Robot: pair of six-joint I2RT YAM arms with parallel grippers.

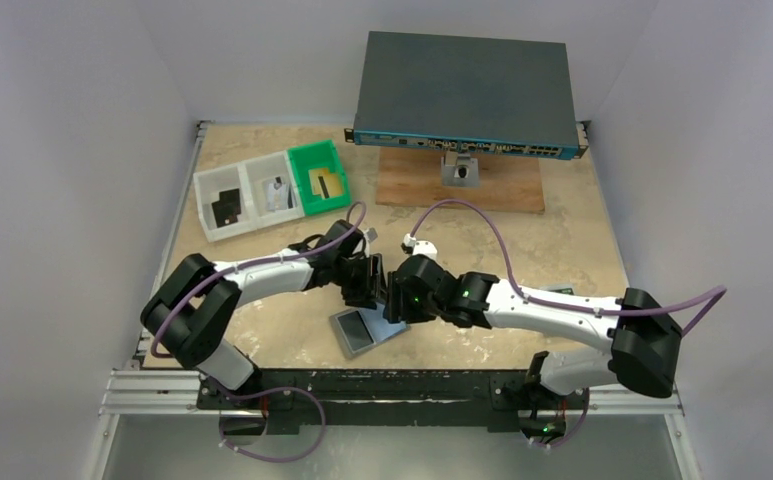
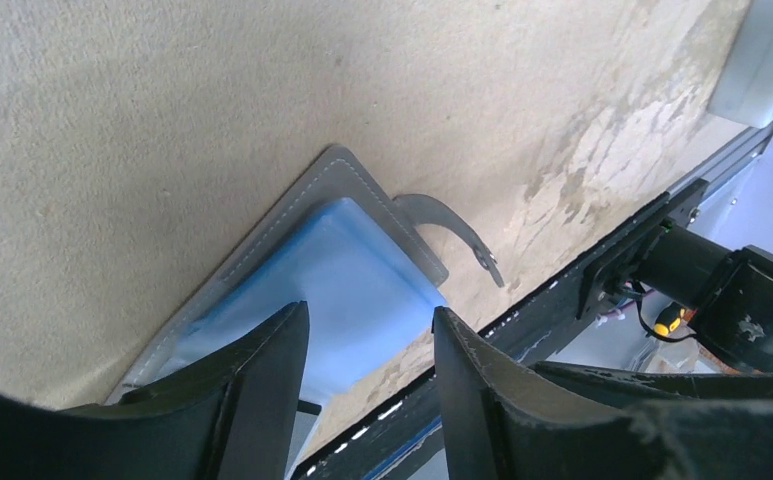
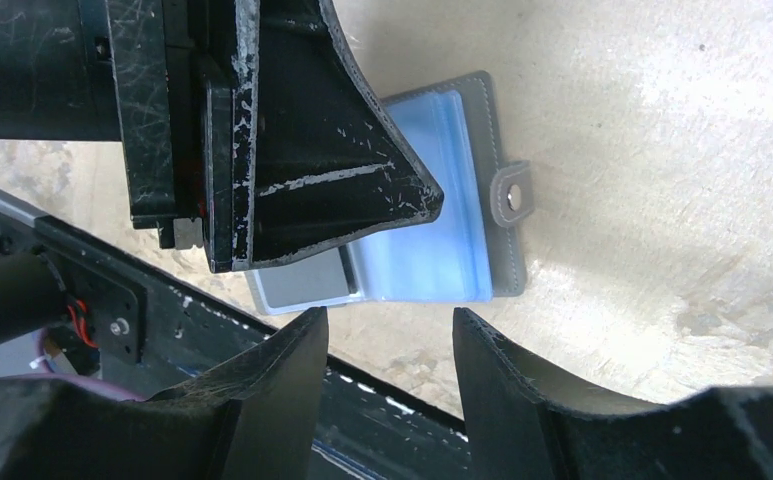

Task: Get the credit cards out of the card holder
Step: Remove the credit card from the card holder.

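- Worn beige tabletop: the card holder lies open on it, bluish pockets up, near the front edge and beneath both grippers.
- Left gripper: fingers apart, nothing between them, hovering over the holder.
- Right gripper: fingers apart, empty, just beside the left one.
- A grey card appears lodged in a pocket.
- Risk: the unpinned holder could slide off the edge when a card is pulled, and the crowded grippers could collide.

No readable text; card holder unmarked, port box front markings too small to read
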